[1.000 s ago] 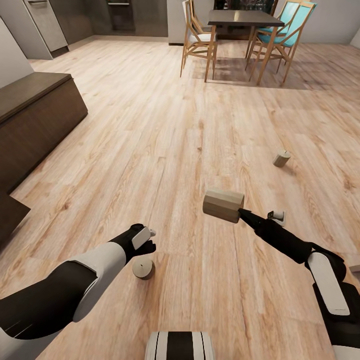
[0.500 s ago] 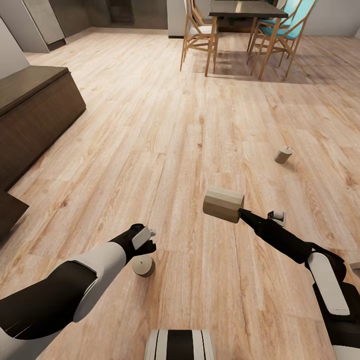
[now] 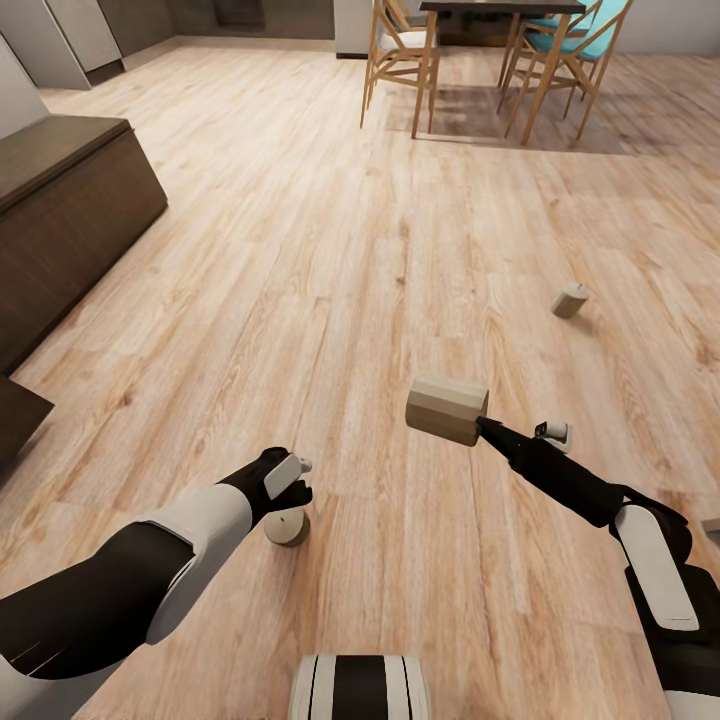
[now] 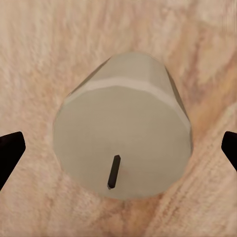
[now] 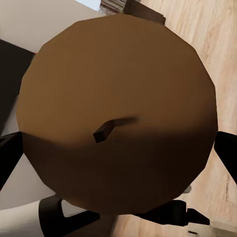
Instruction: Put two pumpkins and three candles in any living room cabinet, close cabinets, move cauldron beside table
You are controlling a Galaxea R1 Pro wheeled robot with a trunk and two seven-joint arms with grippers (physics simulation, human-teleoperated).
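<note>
A candle is clamped in the right gripper, lifted clear of the wooden floor and lying on its side, wick end turned back toward the robot's arm; in the right wrist view its round end sits between the two dark fingertips. A second candle stands upright on the floor nearer the robot than the held one, directly under the left gripper, whose fingers are spread apart on either side of it without touching. A third candle stands upright on the floor beyond the held one, well apart. Far off from the held candle stands the dark cabinet, and farther still the dining table with its chairs.
</note>
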